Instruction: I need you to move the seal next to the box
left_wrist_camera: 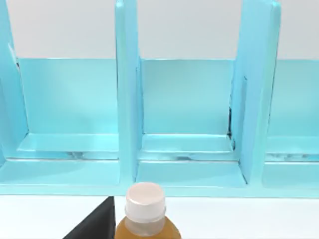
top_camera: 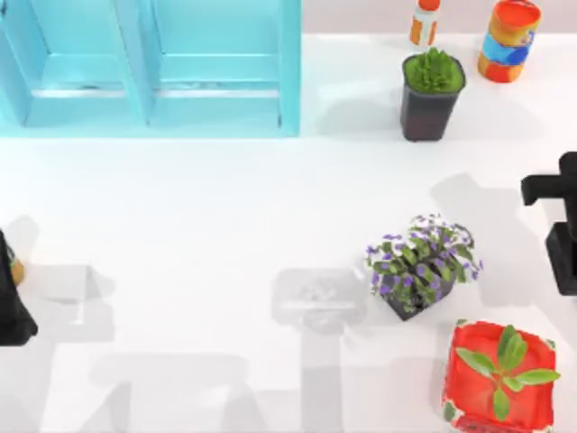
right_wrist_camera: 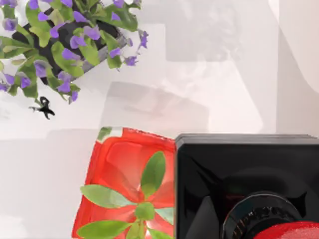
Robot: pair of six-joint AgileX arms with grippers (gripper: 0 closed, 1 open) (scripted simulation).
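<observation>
The seal (right_wrist_camera: 239,164) is a black square block with a glossy red knob (right_wrist_camera: 294,231). It sits very close in the right wrist view, raised above the table, and my right gripper (top_camera: 563,253) at the table's right edge is shut on it. The box (top_camera: 499,379), bright red with a green broad-leaved plant, stands at the front right corner. In the right wrist view the box (right_wrist_camera: 119,164) lies just beside and below the seal's base. My left gripper (top_camera: 11,307) is parked at the far left edge.
A light-blue cabinet (top_camera: 149,63) fills the back left. A dark pot of purple flowers (top_camera: 422,266) stands just behind the box. At the back right are a dark pot of green plant (top_camera: 431,95), a bottle (top_camera: 424,20) and a colourful can (top_camera: 509,38). A white-capped amber bottle (left_wrist_camera: 144,214) is by the left wrist.
</observation>
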